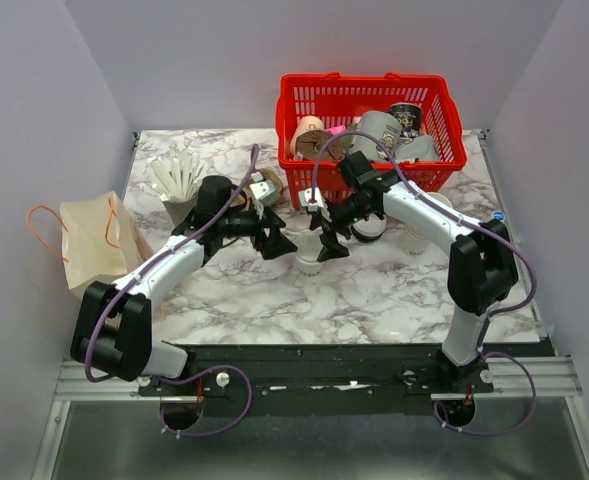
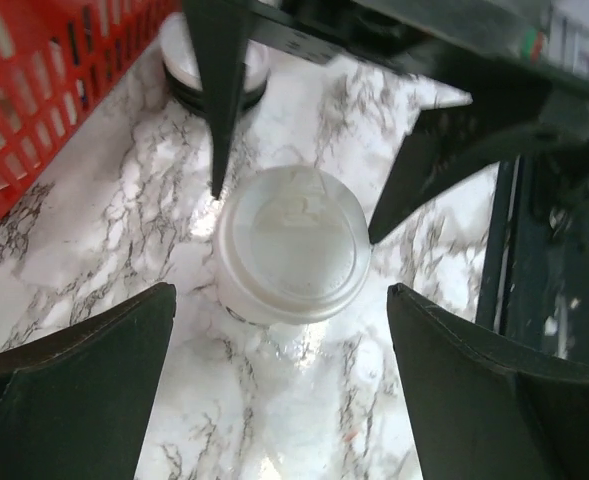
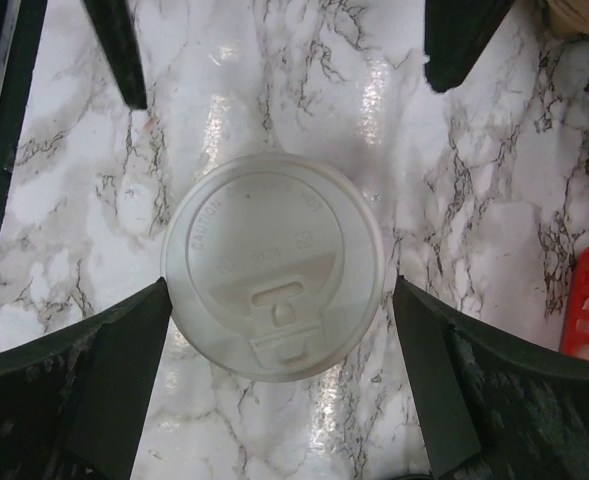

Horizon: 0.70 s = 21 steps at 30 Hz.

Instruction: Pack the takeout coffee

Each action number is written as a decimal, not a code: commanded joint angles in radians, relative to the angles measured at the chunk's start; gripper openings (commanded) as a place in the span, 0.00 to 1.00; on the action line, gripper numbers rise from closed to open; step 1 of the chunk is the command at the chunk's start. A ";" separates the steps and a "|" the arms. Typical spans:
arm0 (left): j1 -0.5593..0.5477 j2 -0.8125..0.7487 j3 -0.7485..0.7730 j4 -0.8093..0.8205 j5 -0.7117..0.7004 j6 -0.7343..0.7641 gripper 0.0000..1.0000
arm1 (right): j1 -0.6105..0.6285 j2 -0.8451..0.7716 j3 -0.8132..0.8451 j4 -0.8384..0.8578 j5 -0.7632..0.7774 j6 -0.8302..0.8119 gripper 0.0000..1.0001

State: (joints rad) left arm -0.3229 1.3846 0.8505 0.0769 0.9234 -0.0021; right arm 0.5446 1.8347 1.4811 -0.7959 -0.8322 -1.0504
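Top external view: beyond the mounting rail (image 1: 314, 378) at the near edge, the left gripper (image 1: 274, 242) and right gripper (image 1: 326, 240) face each other at mid-table. Between them the takeout coffee (image 1: 309, 262) stands upright on the marble table (image 1: 374, 300), near the red basket (image 1: 374, 88). The paper bag (image 1: 99, 250) is well apart at left.

Left wrist view: jaws apart, one either side of the takeout coffee, clear of it.

Right wrist view: jaws apart, straddling the lid just beside its rim.

Takeout coffee (image 1: 310, 262) on table (image 1: 374, 292) — between left pincer (image 1: 278, 245) and right pincer (image 1: 326, 244), basket (image 1: 359, 80) behind, bag (image 1: 94, 250) far left.
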 commanded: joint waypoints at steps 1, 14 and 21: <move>-0.050 0.002 0.010 -0.166 -0.031 0.374 0.93 | 0.008 0.034 0.041 -0.049 -0.036 -0.033 0.98; -0.130 0.028 -0.033 -0.046 -0.083 0.425 0.85 | 0.009 0.075 0.062 -0.095 -0.047 -0.026 0.86; -0.130 0.054 -0.044 0.020 -0.090 0.421 0.83 | 0.008 0.074 0.048 -0.083 -0.054 -0.010 0.85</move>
State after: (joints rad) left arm -0.4473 1.4216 0.8211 0.0059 0.8448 0.3820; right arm 0.5449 1.8759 1.5326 -0.8467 -0.8547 -1.0603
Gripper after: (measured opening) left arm 0.836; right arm 0.859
